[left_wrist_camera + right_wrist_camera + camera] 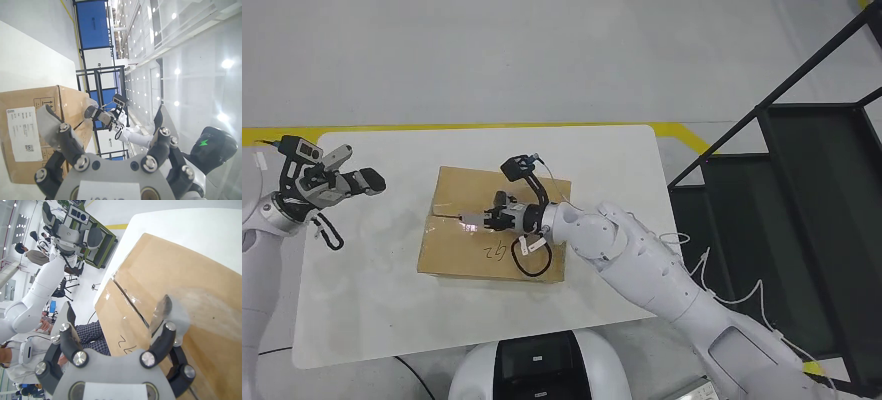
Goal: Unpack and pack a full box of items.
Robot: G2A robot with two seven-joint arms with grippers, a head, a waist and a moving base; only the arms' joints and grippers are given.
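1. Cardboard box [492, 225] sits shut near the middle of the white table [612, 170] in the top view. Its flaps meet along a seam, and a black scribble [492, 250] marks one flap. My right gripper [474, 219] is over the top of the box, at the seam. My left gripper [360, 170] hangs over the table's left part, well apart from the box, with nothing in it.
2. From my left wrist, my left gripper [103, 117] has its fingers [47, 117] spread wide and holds nothing. Beyond them the box [20, 98] stands on the table [28, 66], with a white label [22, 132] on the side facing me. Farther off, my right gripper [90, 111] is at the top of the box.
3. From my right wrist, my right gripper [117, 311] is spread too and clamps nothing. One fingertip [167, 306] touches the top of the box [170, 266] just beside the seam. There the clear tape [130, 298] is crinkled and a dark gap shows between the flaps. My other finger hangs off past the box's edge. The scribble [126, 345] lies on the flap between my two fingers.
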